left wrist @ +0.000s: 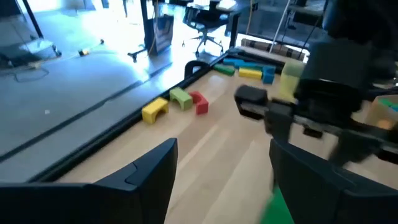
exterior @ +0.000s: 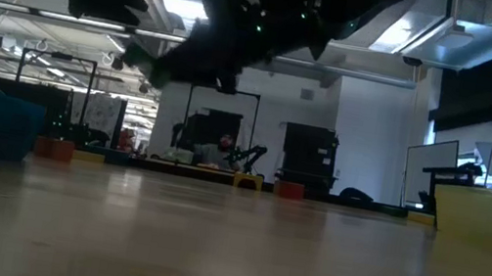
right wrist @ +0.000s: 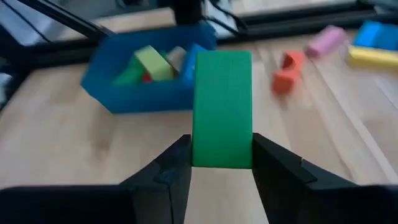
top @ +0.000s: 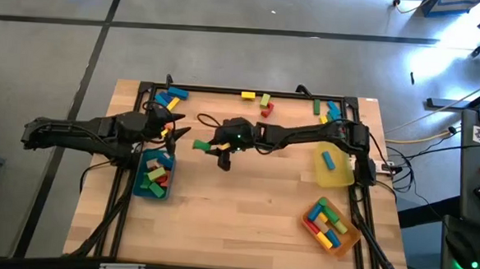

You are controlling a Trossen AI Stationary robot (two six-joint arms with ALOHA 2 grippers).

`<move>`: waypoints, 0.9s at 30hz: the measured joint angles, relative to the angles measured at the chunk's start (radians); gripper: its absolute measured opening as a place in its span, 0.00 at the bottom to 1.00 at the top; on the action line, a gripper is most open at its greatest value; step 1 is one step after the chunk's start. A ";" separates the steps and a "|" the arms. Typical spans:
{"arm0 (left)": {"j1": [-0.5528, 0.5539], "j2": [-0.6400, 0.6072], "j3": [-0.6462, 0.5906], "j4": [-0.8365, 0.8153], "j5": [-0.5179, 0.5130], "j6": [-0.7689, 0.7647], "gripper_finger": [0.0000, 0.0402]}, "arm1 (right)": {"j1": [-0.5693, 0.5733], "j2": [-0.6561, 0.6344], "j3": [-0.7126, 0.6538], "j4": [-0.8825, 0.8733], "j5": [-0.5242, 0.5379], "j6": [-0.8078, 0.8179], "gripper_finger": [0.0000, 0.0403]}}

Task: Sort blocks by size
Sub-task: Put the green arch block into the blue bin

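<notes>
We see a long green block (right wrist: 222,109) standing out between the fingers of the right gripper (right wrist: 222,163), clamped at its near end and held off the table. Ahead of that gripper, several blocks (right wrist: 155,64) lie jumbled together; others (top: 260,101) lie scattered beyond.

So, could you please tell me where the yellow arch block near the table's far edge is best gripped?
Grip the yellow arch block across its two flat faces, coming straight down from above. It stands alone on its legs, clear of the green block, so the left hand, open, would likely fit around it.
</notes>
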 joint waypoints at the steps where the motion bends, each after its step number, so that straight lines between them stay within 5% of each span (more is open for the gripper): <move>1: 0.000 -0.001 0.000 0.005 0.000 0.005 0.60 | 0.008 0.004 0.000 0.026 -0.001 -0.007 0.37; 13: 0.001 -0.002 0.000 0.034 0.000 0.012 0.60 | 0.053 0.050 0.015 0.208 -0.003 -0.031 0.38; 27: 0.001 0.000 0.000 0.033 0.000 0.011 0.60 | 0.096 0.254 0.270 0.210 -0.054 -0.047 0.38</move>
